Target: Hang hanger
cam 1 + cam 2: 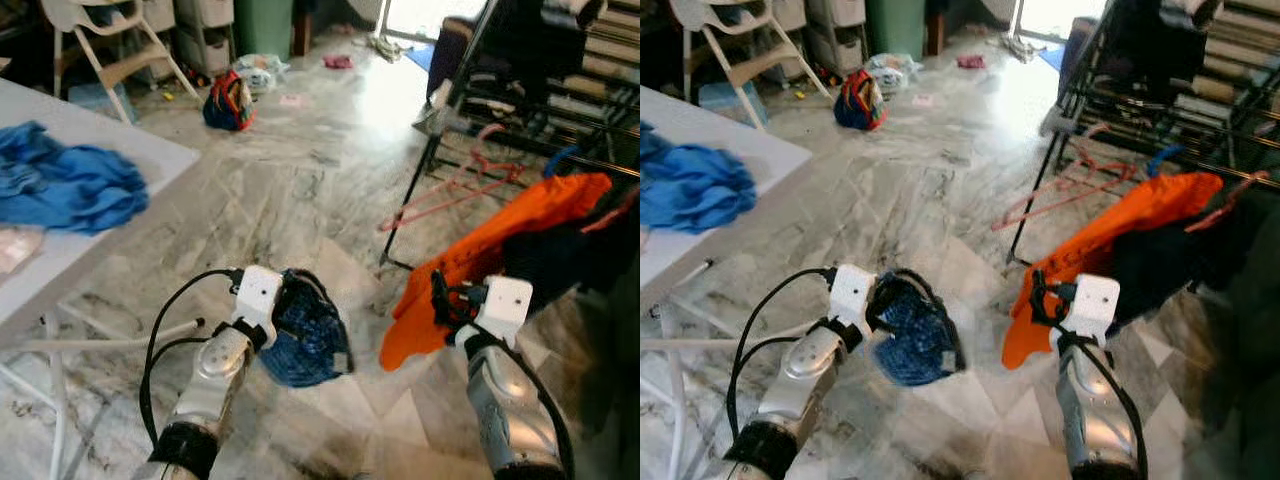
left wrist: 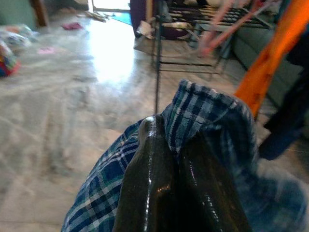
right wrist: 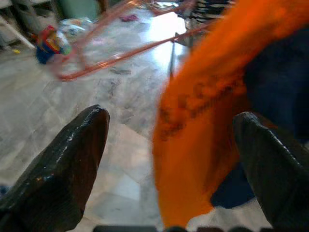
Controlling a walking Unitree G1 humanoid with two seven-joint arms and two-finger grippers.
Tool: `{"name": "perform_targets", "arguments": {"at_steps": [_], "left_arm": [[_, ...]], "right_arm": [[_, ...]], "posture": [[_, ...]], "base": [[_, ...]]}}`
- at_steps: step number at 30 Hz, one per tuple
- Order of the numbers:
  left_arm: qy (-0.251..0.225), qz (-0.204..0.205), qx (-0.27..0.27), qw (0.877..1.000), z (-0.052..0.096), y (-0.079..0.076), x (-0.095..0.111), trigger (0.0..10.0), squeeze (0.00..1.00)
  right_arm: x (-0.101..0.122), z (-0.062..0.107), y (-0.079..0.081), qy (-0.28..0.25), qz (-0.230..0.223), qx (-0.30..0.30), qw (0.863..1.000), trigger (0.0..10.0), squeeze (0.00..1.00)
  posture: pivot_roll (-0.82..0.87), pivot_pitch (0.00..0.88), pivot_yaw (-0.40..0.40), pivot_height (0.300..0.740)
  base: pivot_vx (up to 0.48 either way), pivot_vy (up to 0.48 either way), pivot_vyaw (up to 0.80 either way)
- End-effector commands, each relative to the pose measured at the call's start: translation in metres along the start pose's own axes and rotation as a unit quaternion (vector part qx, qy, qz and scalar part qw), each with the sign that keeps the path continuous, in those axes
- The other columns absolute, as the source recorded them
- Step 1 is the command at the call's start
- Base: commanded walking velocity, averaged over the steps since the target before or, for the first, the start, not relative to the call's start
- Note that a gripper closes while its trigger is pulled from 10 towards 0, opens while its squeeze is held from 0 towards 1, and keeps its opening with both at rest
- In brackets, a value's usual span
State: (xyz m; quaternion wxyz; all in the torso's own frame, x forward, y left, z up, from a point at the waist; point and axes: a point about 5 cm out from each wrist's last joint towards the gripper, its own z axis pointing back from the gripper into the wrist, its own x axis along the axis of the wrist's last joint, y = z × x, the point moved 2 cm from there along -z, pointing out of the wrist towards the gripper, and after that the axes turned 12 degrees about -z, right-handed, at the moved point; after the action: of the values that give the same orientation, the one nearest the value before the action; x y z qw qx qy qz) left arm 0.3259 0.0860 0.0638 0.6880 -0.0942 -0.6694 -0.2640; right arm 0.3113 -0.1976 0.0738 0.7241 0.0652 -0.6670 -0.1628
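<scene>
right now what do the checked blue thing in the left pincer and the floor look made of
The blue plaid cloth shut in the left pincer looks like soft woven fabric, matte: a checked weave shows and it folds limply. The pale veined floor looks like polished marble or marble-look tile: grey veining, seams and bright window glare.

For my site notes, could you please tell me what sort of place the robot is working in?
Most likely a lived-in home's laundry area: a clothes drying rack with an orange garment draped on it, a marble floor strewn with belongings, and blue clothes on a white table.
</scene>
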Motion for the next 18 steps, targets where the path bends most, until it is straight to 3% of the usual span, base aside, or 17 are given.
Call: {"name": "perform_targets", "arguments": {"at_steps": [1, 7, 13, 15, 18], "left_arm": [[0.004, 0.007, 0.003, 1.0, 0.0, 0.003, 0.0, 10.0, 0.0], [0.003, 0.025, 0.008, 1.0, -0.002, 0.005, 0.001, 10.0, 0.0], [0.01, 0.03, -0.002, 1.0, 0.0, 0.002, -0.004, 10.0, 0.0], [0.014, 0.027, -0.008, 0.999, 0.001, 0.001, -0.006, 10.0, 0.0], [0.022, 0.019, -0.017, 0.999, 0.002, 0.001, -0.008, 10.0, 0.0]], "right_arm": [[0.004, -0.001, 0.005, -0.004, -0.008, 0.009, 1.0, 10.0, 0.0], [0.002, -0.004, 0.005, 0.007, 0.008, -0.001, 1.0, 10.0, 0.0], [-0.008, -0.002, 0.006, 0.021, 0.021, 0.002, 1.0, 10.0, 0.0], [-0.013, -0.001, 0.003, 0.041, 0.049, -0.011, 0.998, 10.0, 0.0], [-0.023, 0.001, -0.001, 0.077, 0.047, -0.008, 0.996, 10.0, 0.0]], "posture": [[0.0, 0.108, -0.073, 0.74], [0.0, 0.103, -0.077, 0.74], [0.0, 0.066, -0.08, 0.74], [0.0, 0.06, -0.085, 0.74], [0.01, 0.05, -0.086, 0.74]], "base": [[0.0, 0.0, 0.0], [0.0, 0.085, 0.0], [0.0, 0.335, 0.0], [0.0, 0.405, 0.0], [0.0, 0.418, 0.0]]}}
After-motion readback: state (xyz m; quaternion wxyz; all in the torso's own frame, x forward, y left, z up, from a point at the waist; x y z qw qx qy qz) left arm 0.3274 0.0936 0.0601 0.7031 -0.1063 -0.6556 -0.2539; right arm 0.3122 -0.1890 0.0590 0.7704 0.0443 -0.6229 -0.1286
